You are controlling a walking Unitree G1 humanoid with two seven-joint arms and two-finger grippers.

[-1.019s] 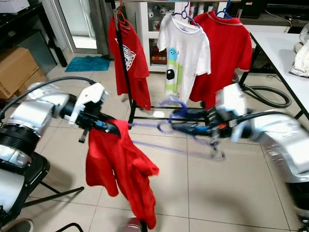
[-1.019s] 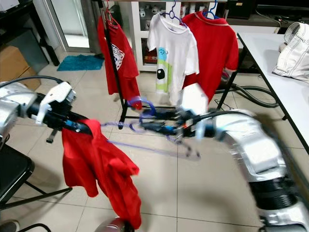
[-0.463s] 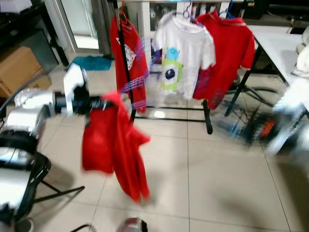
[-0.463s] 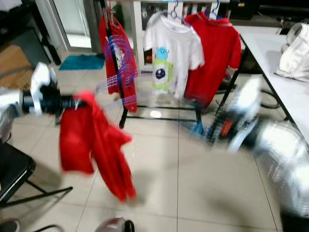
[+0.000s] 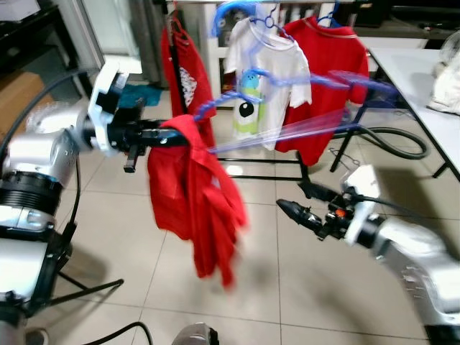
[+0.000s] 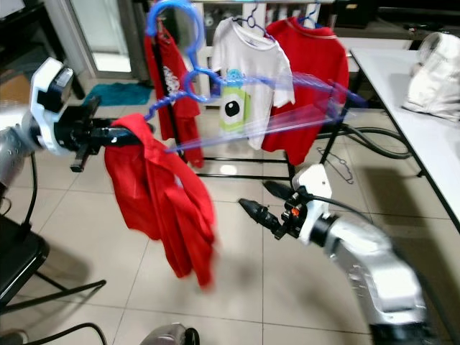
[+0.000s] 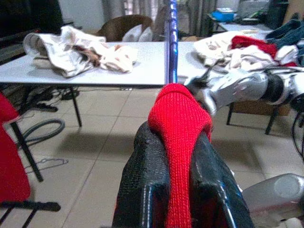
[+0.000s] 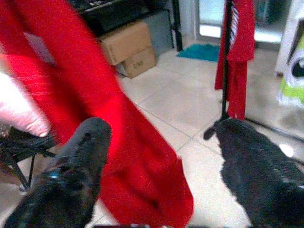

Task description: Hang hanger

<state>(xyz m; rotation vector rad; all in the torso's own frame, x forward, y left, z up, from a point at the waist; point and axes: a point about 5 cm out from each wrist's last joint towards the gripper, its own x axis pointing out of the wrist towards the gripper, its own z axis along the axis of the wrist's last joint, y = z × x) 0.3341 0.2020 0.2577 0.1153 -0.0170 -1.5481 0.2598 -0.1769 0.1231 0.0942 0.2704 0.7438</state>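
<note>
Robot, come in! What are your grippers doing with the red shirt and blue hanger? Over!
Left gripper shut on red shirt, blue hanger with it, blurred. Right gripper open, low, apart from shirt. Clothes rack just behind, already holding shirts.

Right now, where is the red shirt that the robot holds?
In the left eye view the red shirt hangs on the robot's left side, pinched at its collar by the left gripper, in front of the clothes rack.
</note>
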